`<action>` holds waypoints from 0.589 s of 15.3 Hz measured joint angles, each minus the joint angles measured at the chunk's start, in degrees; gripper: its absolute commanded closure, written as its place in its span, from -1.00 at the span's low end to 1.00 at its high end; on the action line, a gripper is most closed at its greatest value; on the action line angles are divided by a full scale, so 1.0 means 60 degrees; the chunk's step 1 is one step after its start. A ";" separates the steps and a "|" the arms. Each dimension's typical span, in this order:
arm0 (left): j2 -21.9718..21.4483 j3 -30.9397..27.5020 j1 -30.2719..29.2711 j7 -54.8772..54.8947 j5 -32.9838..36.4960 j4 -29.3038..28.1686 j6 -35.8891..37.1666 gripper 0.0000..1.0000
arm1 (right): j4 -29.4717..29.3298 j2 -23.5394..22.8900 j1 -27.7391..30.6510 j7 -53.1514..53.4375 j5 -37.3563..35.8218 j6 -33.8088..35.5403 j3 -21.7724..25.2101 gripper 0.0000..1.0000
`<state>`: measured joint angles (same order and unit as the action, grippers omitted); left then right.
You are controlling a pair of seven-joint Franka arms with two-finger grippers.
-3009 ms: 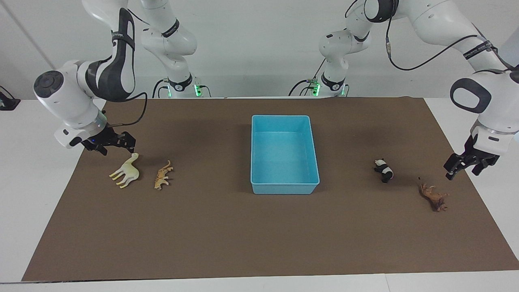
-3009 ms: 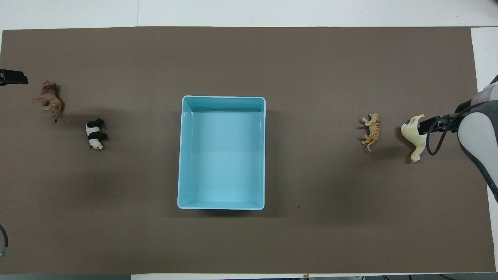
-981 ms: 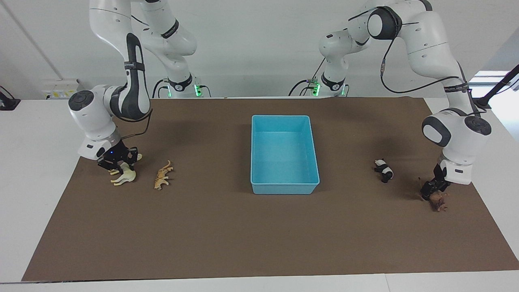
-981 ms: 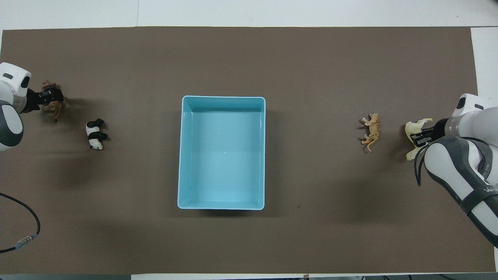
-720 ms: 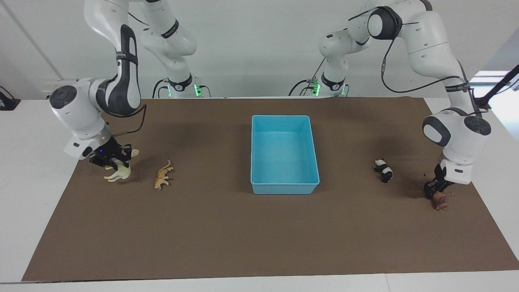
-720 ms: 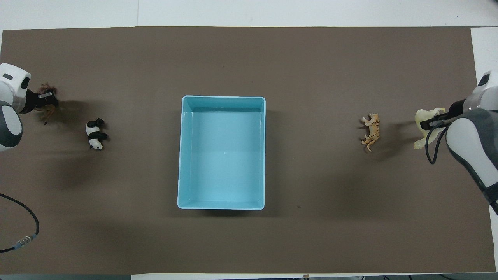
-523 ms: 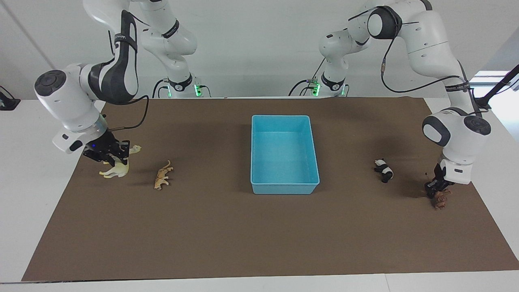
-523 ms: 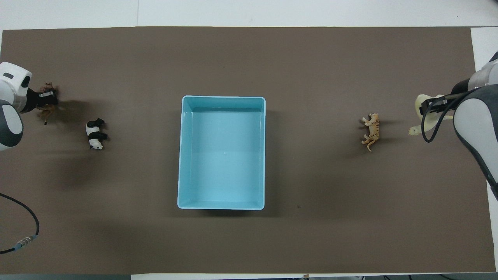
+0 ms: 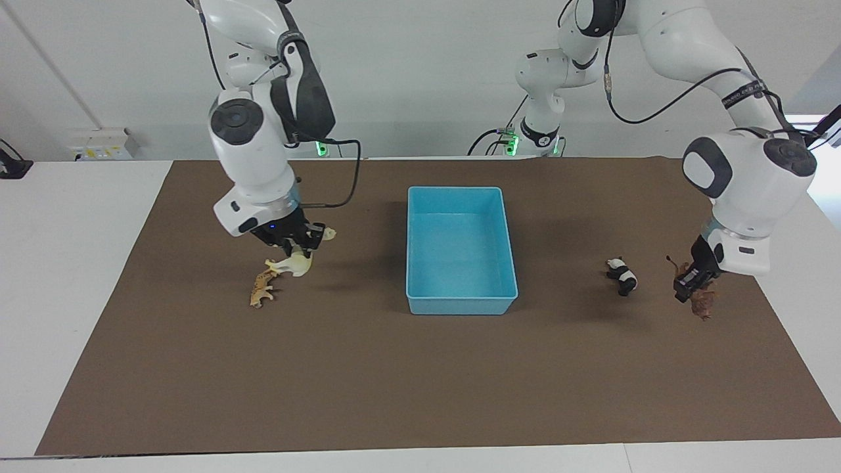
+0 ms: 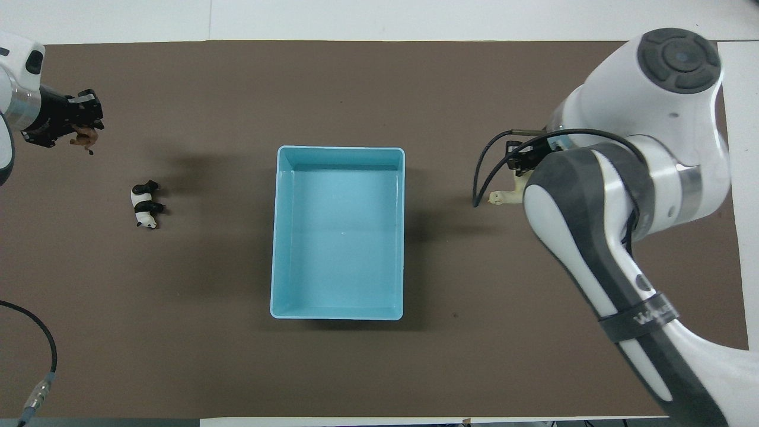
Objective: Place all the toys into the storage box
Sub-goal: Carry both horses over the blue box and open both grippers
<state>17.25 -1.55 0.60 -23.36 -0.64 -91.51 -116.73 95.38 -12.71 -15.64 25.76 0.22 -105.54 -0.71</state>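
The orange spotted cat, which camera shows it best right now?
The facing view: the orange spotted cat lies in plain sight on the mat, just below the cream toy carried by the right gripper. Overhead, the right arm hides it completely.

**Inspector A:** In the overhead view the right arm covers the orange spotted cat entirely. Of the cream camel only the head and neck show past the arm's edge.

**Inspector B:** Confirmed. In the facing view the right gripper hides the camel's back, and the camel's body overlaps the tail end of the cat.

**Inspector A:** The left arm is cut off by the overhead picture's edge. The left gripper masks most of the brown lion.

**Inspector B:** In the facing view the lion is too small to make out its pose.
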 measured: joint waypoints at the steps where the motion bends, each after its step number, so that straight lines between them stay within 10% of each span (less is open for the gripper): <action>1: -0.0299 0.0013 0.0428 -0.0574 -0.0042 -0.0003 0.0486 1.00 | -0.0016 -0.0001 -0.0354 0.0467 -0.0005 0.0000 -0.0001 0.99; 9: -0.1156 0.0074 0.3473 -0.3780 -0.0638 -0.0547 0.1847 1.00 | -0.1473 -0.0433 -0.2409 0.3315 -0.0304 0.0020 0.0003 0.99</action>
<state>10.31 -1.11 21.44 -46.04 -4.47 -94.79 -105.65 86.54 -15.31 -30.10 45.65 -1.60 -105.41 -0.70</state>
